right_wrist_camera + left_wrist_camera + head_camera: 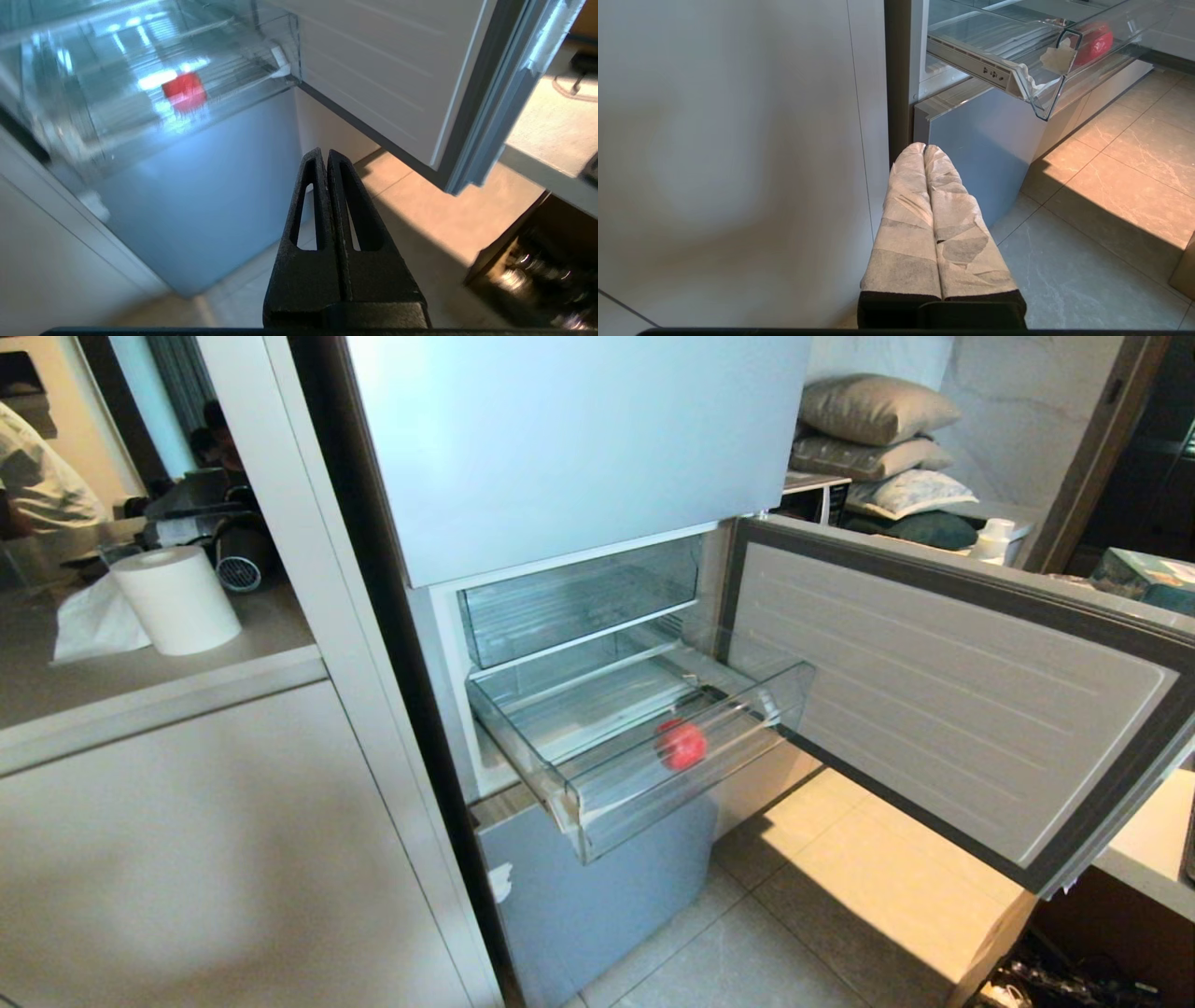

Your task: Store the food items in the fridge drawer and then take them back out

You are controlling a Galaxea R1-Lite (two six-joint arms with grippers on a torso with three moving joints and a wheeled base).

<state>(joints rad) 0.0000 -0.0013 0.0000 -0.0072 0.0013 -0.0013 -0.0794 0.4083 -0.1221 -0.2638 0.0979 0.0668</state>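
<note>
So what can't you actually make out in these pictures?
- Orange fruit: seen in no view; only the red fruit lies in the pulled-out fridge drawer.
- Red fruit, right wrist view: motion blur smears it to a red patch.
- Both arms, head view: outside the frame; the shut left gripper and shut right gripper show only in their wrist views.
- Person, head view: cut off by the left edge.

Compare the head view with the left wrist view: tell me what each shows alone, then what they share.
Head view only: the white paper-towel roll on the counter, the stacked grey pillows, and the open fridge door's ribbed white inner panel. Left wrist view only: the left gripper, jaws shut, wrapped in pale fabric. Both: the clear plastic pull-out fridge drawer, pulled out, with the glossy red round fruit inside.
</note>
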